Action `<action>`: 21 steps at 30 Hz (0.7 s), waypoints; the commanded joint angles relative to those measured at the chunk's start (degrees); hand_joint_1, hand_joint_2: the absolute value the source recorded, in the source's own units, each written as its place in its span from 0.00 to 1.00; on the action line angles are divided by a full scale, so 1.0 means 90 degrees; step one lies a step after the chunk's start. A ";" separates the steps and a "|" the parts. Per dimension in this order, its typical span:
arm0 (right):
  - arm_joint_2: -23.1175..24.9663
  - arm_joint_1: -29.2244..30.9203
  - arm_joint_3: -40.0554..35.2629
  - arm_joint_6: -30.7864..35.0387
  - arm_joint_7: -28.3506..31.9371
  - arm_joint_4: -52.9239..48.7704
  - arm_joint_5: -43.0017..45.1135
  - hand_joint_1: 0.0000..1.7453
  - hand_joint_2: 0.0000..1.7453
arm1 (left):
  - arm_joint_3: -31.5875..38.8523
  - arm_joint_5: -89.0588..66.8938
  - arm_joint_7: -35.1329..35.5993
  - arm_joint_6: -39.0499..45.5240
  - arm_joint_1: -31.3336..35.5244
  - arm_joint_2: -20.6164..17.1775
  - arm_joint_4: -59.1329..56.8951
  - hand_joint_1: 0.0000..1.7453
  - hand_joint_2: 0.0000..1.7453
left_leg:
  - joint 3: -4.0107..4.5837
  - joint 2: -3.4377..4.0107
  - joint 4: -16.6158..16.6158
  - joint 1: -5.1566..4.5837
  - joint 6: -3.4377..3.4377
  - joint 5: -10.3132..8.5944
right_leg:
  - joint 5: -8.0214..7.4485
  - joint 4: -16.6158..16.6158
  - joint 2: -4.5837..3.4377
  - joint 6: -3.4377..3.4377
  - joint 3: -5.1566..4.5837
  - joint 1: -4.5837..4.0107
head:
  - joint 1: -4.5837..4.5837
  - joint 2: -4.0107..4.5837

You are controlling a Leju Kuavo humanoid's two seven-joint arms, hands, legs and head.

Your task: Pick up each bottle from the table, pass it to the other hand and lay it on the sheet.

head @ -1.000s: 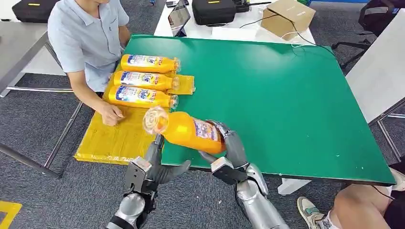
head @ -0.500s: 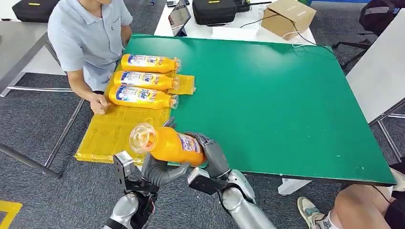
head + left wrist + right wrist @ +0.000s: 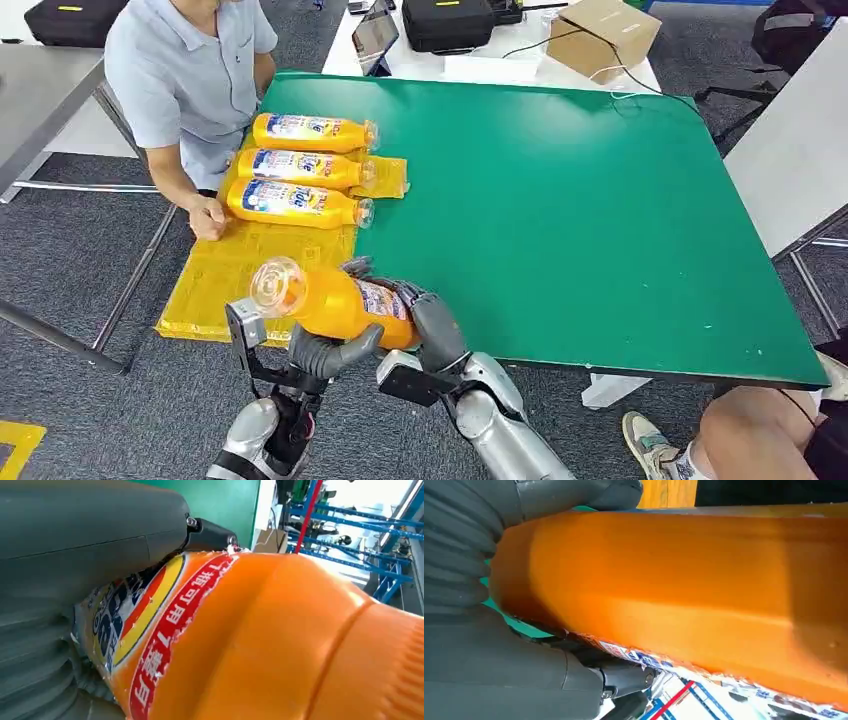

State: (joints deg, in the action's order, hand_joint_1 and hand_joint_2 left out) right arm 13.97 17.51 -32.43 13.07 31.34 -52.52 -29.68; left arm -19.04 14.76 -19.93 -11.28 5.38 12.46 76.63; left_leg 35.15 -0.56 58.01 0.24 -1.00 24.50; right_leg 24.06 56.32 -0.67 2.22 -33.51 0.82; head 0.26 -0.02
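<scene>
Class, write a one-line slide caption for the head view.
Both robot hands, left and right, hold an orange plastic bottle over the green table's edge, beside three bottles lying on the yellow sheet.

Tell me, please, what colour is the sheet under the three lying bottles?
Yellow. The sheet shows best in the head view, lying over the green table's left edge.

person [image 3: 185, 75] seated left | cardboard box [image 3: 603, 35] | black case [image 3: 447, 22]
</scene>
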 commanded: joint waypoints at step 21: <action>0.0180 0.0122 -0.0278 0.0155 0.0298 0.0796 0.0518 0.00 0.00 | 0.0779 -0.4246 0.0546 0.3532 0.3553 -0.0906 -0.4116 1.00 1.00 | -0.0016 -0.0015 -0.0005 0.0006 0.0019 -0.0018 | 0.0001 0.0009 0.0023 -0.0014 0.0017 -0.0006 | 0.0002 0.0000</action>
State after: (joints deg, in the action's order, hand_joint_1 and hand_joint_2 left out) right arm 15.06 15.84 -33.92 15.19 33.99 -51.10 -25.46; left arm -13.94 -11.09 -19.08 18.95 22.08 8.41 62.35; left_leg 35.17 -0.63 58.01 0.27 -0.90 24.34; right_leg 24.02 56.43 -0.62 2.19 -33.56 0.80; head 0.28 -0.02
